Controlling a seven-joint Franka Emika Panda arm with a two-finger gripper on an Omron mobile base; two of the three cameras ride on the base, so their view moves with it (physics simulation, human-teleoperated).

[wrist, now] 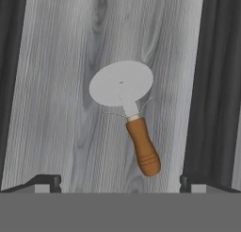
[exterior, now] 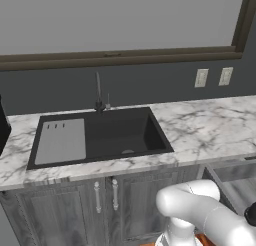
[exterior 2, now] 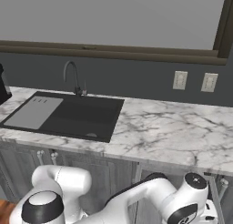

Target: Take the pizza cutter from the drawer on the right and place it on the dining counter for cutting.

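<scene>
Directly beneath the gripper (wrist: pixel 120 187), whose jaws stand wide with nothing between them, the pizza cutter (wrist: pixel 128 112) lies flat on the wood-grain floor of the open drawer (wrist: pixel 56 85), wheel toward the far end and wooden handle angled back toward the near right corner. To grasp well, I'd judge the hand should drop straight down and turn so the fingers close across the handle rather than the thin blade. Dark drawer walls run close along both sides, leaving more room lengthwise than across.
</scene>
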